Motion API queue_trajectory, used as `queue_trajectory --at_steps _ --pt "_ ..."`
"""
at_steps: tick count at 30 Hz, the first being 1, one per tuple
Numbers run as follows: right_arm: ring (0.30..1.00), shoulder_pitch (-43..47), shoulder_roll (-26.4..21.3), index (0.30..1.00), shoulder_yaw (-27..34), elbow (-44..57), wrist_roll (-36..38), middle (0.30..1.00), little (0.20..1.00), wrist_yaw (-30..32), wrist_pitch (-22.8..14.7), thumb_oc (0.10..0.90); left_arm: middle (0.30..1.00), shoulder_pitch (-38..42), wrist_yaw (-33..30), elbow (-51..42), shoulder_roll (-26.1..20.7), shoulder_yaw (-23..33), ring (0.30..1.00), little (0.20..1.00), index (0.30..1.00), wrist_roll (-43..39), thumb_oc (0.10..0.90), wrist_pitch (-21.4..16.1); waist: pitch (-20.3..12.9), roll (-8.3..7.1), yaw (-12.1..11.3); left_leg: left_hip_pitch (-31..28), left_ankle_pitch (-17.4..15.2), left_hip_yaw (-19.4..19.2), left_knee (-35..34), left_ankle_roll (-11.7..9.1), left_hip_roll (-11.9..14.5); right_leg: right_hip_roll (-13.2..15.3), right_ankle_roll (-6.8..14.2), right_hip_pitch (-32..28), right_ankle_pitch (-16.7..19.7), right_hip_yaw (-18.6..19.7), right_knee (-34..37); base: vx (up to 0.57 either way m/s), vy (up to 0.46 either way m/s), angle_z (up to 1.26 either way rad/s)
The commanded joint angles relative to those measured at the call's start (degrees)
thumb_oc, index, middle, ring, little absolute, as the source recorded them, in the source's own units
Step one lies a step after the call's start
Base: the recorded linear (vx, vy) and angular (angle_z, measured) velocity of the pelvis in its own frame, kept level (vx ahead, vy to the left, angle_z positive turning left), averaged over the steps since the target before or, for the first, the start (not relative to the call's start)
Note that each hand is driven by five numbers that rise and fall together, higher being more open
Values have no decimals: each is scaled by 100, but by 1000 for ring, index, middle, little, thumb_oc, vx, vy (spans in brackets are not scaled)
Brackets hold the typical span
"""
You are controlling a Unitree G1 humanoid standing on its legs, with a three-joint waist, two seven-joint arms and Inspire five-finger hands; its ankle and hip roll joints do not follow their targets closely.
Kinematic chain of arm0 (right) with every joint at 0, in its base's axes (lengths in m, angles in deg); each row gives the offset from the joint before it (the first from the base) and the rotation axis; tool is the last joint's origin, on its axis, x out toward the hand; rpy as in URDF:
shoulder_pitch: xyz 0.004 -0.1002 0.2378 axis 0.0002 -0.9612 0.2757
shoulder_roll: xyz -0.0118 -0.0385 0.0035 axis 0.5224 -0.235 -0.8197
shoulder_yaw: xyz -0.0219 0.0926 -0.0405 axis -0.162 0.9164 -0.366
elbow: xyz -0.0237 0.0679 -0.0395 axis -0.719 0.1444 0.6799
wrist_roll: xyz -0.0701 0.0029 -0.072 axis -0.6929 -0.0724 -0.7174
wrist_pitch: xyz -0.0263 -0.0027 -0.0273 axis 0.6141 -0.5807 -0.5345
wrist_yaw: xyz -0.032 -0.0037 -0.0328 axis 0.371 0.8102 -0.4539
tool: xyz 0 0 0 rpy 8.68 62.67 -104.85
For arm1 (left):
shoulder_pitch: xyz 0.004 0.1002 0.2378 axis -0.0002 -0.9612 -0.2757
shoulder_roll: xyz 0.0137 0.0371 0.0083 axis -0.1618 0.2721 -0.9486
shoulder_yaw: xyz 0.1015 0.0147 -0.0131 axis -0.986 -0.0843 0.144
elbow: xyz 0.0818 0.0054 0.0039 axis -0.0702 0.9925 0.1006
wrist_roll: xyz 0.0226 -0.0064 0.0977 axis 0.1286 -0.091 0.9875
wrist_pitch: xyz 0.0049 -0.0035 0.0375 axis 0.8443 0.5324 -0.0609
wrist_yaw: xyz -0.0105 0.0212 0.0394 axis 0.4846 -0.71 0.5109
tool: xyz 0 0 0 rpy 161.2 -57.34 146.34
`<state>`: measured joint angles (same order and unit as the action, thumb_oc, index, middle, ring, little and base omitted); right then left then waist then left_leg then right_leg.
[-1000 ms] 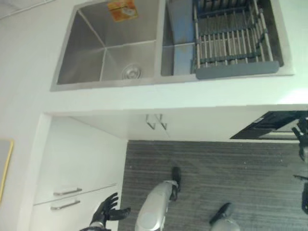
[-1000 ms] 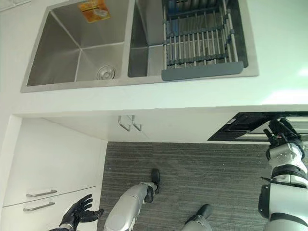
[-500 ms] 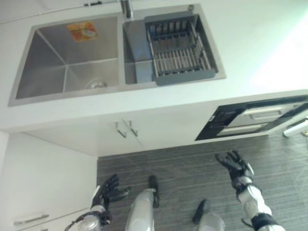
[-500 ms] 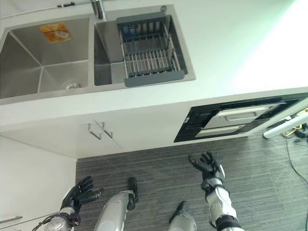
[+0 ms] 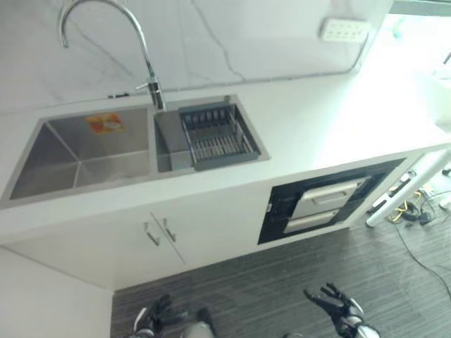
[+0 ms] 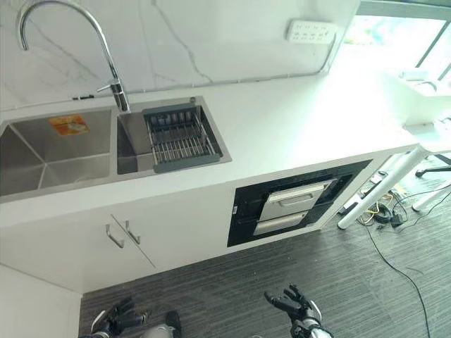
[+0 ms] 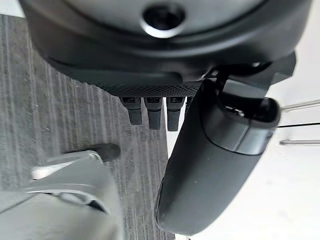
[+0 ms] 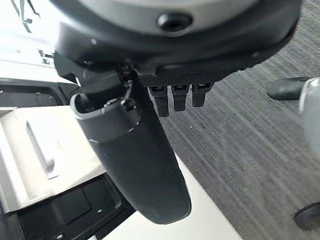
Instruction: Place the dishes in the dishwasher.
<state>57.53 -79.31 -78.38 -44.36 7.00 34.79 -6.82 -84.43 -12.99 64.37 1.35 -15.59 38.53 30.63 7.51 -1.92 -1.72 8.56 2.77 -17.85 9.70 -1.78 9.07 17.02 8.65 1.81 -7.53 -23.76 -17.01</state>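
Two empty hands, left hand [image 5: 156,314] and right hand [image 5: 337,304], fingers spread, below one dishwasher [image 5: 320,202].

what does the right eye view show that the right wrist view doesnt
The right eye view takes in the faucet, the double sink with its dish rack, the wall socket strip and the left hand. The right wrist view gives the right hand from close, fingers straight, holding nothing. Both show the dishwasher front and the striped floor.

A rack [image 6: 180,137] sits in the sink's [image 6: 42,158] right basin, the dishwasher [image 6: 296,201] lower right
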Motion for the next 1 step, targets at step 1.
queue_trajectory --at_steps 1 --pt "900 430 -125 900 58 133 -350 900 900 -41 -245 800 900 270 25 -105 -182 147 900 900 900 261 800 -131 215 45 -87 -370 -1294 -7 748 -292 106 -261 -20 0 -65 -112 -18 36 -17 8"
